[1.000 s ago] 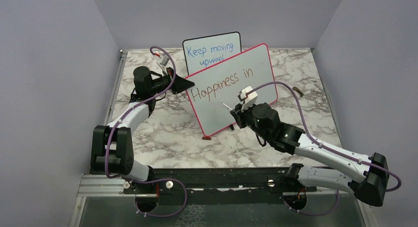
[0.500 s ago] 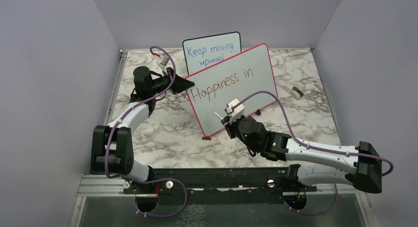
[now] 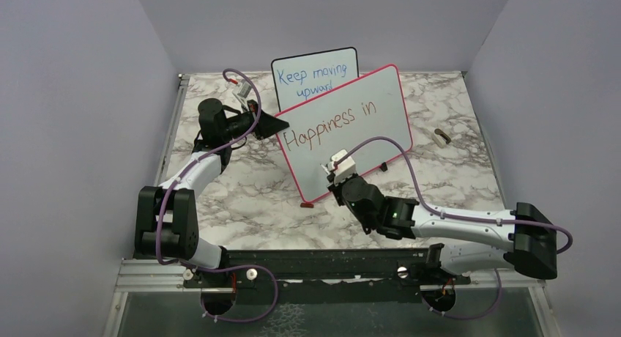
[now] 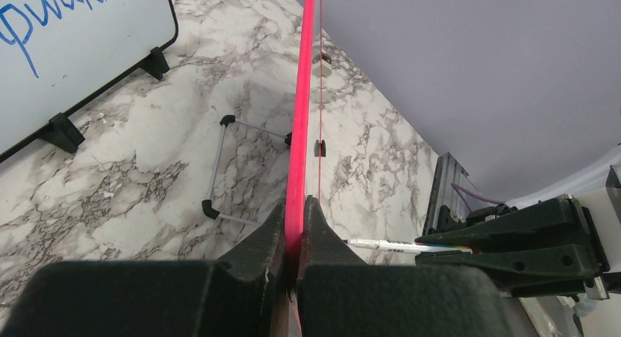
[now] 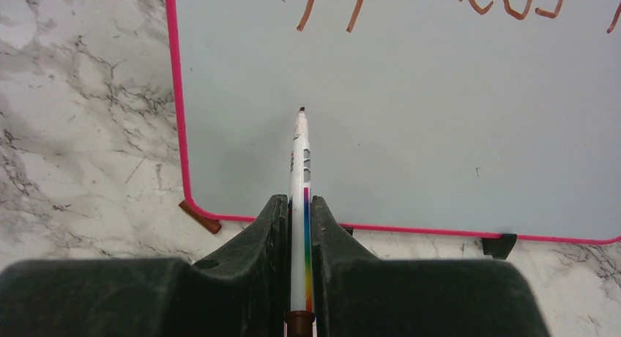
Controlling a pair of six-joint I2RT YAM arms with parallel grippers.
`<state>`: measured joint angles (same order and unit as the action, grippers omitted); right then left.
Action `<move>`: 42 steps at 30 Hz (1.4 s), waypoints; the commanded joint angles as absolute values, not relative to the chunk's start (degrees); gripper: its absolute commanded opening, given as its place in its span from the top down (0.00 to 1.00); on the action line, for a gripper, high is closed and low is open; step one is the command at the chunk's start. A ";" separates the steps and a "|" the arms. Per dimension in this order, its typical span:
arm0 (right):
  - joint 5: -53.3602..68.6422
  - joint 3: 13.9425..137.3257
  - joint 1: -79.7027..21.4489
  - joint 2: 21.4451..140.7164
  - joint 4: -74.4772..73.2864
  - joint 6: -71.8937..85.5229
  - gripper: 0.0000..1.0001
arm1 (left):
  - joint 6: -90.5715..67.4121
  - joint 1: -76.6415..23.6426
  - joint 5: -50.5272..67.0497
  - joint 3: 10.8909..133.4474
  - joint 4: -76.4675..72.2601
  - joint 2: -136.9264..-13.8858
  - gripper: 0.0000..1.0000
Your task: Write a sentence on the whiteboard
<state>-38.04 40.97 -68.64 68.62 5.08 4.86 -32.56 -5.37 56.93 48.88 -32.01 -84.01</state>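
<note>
Gripping the marker (image 5: 299,157), my right gripper (image 5: 299,203) should press lightly under the sentence (image 3: 331,126) on the whiteboard (image 5: 439,132); my left gripper (image 4: 294,209) clamps its frame.

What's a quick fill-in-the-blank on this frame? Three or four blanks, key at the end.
1. The sentence on the whiteboard reads "Happiness ____".
2. The black-framed board behind it says "Keep moving ____".
3. The marker is gripped by the ____ gripper.
4. The ____ gripper is shut on the whiteboard's pink edge.
Missing: in; upward; right; left.
</note>
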 commanded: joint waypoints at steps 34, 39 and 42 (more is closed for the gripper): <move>-44.12 45.69 -68.99 77.29 12.50 2.67 0.99 | -29.18 -5.62 55.20 48.78 -27.51 -85.61 1.00; -43.75 46.25 -68.99 78.03 12.67 2.55 0.99 | -29.27 -5.62 55.28 48.78 -27.51 -85.56 1.00; -43.06 46.73 -68.99 78.42 12.73 2.09 0.99 | -29.18 -5.62 55.28 48.78 -27.51 -85.43 1.00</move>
<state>-42.33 44.69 -68.64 77.17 10.72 2.83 -32.53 -5.37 56.93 48.97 -31.83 -84.01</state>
